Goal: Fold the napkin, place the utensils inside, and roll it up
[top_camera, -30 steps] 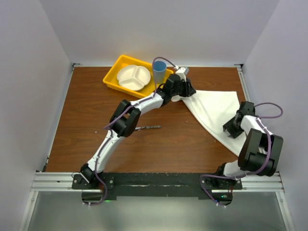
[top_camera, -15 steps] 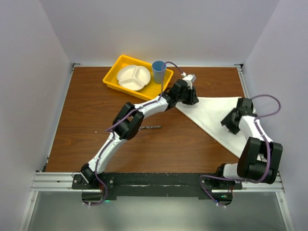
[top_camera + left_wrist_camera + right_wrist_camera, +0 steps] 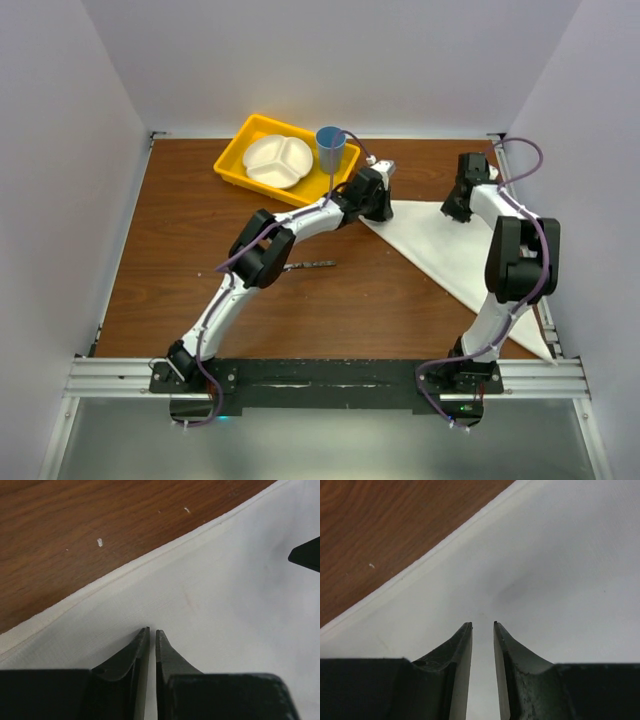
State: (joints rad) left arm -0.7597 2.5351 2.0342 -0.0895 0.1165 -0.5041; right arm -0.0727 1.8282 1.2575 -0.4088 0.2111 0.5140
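Tray point(image 3: 232, 160), yellow, at the far left of the table point(image 3: 180, 260), holding a white divided plate point(image 3: 277, 160) with nothing showing in its compartments. Blue cup point(image 3: 331, 148) at the tray's right corner, inside the rim or just outside hard to tell. Napkin point(image 3: 450, 250) flat on the right half of the table as a long triangle, one point near the middle of the far edge, another down by the near right corner. A second ago bunched and lifted at its left corner, now smooth and sharper in outline. Left gripper point(image 3: 152, 630) a little further left than before, low over the napkin's left point, jaws all but together with only a hairline slit; cloth pinched or not, cannot tell. Right gripper point(image 3: 482, 624) swung from the napkin's near right side up to its far edge, jaws slightly apart over the cloth, nothing between them. Knife point(image 3: 310, 265) unmoved on bare wood left of the napkin, well apart from it, partly tucked under the left arm's elbow. Right arm across the napkin's right side, hiding part of that edge from above.
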